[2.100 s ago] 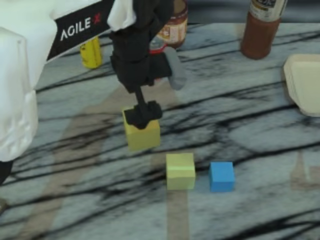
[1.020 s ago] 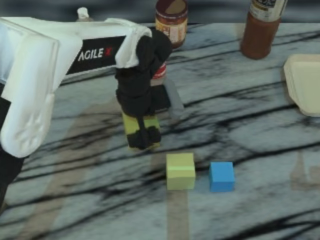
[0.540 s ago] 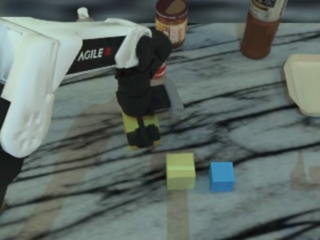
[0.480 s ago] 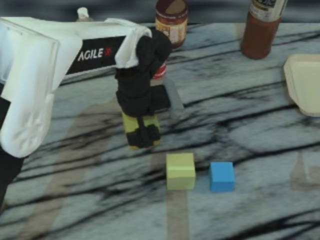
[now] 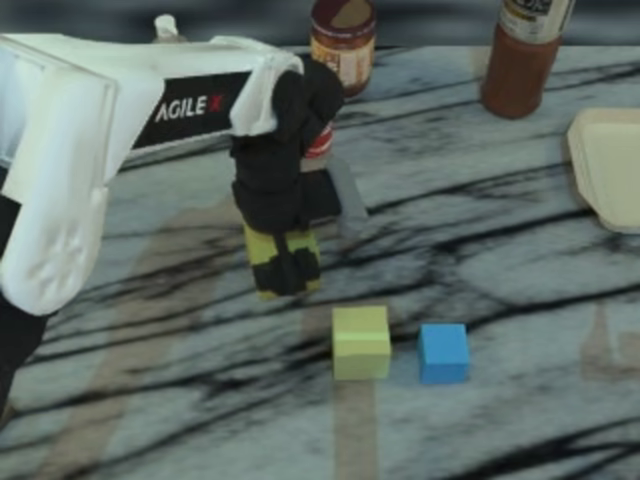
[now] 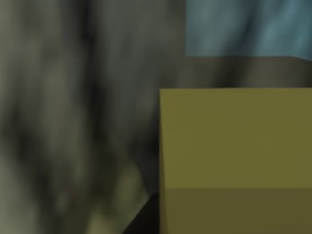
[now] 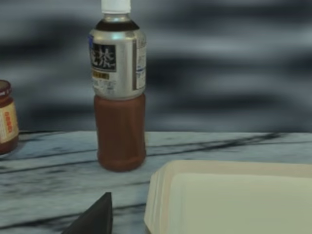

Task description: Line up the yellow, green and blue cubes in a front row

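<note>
One left arm marked "AGILE X", jaws clamped on yellow cube.

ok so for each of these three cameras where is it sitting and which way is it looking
Top view: above the table, looking down on the green cube, blue cube and left end effector over the yellow cube.
Left wrist view: close on that yellow cube.
Right wrist view: low, facing the brown bottle and cream tray; a dark fingertip shows.
Shared: the bottle and tray also show from above.

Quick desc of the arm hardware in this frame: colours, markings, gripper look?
The left arm has glossy white rounded shells and a black panel lettered AGILE X in white, the X red. The wrist and the two-finger left gripper are matte black. No cables visible.
</note>
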Controlling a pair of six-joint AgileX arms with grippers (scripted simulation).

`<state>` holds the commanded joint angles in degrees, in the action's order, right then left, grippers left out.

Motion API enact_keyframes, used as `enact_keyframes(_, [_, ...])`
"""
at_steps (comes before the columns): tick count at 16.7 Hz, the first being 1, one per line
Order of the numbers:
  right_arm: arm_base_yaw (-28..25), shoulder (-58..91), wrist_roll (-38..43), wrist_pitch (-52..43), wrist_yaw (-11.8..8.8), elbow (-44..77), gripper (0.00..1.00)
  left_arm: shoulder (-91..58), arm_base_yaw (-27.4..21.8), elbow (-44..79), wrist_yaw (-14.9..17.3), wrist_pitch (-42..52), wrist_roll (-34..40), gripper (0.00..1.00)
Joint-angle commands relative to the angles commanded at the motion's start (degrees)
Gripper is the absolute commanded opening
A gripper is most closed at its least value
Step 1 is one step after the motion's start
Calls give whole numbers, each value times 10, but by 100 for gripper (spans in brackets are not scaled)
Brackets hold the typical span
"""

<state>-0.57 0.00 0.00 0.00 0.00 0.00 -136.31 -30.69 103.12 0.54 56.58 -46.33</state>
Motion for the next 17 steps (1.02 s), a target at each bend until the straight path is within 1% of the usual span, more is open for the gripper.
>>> enact_keyframes(2, [0,0,0,0,0,0,100,4,0,15,0,21,-2,0])
enact_keyframes(8, [0,0,0,0,0,0,100,36,10,86,0,125,1,0])
enact_keyframes(13, [0,0,0,0,0,0,100,39,8,89,-1,129,0,0])
enact_keyframes(17, [0,0,0,0,0,0,100,94,-3,23,-1,112,-23,0])
